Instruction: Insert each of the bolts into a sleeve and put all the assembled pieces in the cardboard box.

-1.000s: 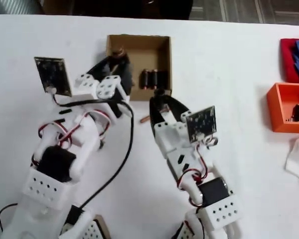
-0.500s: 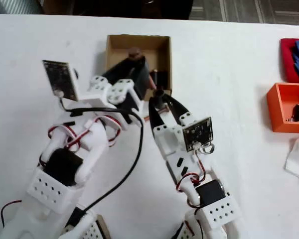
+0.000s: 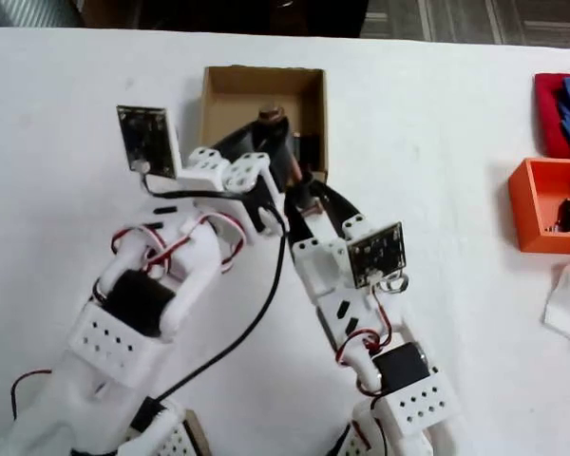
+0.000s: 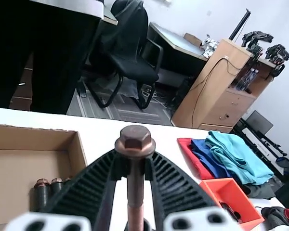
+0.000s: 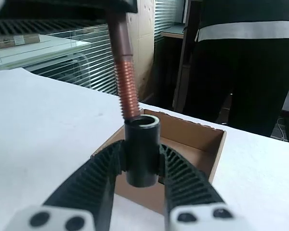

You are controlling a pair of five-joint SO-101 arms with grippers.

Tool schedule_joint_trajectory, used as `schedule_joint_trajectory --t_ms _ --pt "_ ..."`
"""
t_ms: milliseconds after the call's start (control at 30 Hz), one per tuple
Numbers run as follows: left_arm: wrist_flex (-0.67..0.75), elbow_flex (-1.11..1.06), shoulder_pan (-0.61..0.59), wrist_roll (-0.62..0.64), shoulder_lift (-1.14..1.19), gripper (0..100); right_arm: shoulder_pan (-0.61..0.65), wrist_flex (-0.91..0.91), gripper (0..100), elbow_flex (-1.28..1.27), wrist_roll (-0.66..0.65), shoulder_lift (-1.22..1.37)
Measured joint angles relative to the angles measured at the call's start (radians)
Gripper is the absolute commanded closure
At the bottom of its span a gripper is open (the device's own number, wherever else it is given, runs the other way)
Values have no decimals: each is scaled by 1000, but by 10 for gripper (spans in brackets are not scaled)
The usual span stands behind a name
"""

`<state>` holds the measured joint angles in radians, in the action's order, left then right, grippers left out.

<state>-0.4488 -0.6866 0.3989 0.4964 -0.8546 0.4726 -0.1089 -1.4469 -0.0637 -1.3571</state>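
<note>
L claw (image 4: 135,156) is clenching 1 copper bolt (image 4: 134,192), hex head up, its threaded tip sitting at the mouth of 1 smooth black tube sleeve (image 5: 142,159). R claw (image 5: 142,147) is gripping that upright by the cardboard box (image 3: 252,90) front edge. L claw's been swinging right since 1 s ago.
</note>
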Motion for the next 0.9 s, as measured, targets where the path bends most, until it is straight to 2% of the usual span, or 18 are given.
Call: schedule_joint_trajectory --t_ms 633,900 --pt "-2 17 35 -3 41 973 0 0 978 -5 -2 0" --pt "-23 0 48 -150 40 973 5 0 978 -5 -2 0"
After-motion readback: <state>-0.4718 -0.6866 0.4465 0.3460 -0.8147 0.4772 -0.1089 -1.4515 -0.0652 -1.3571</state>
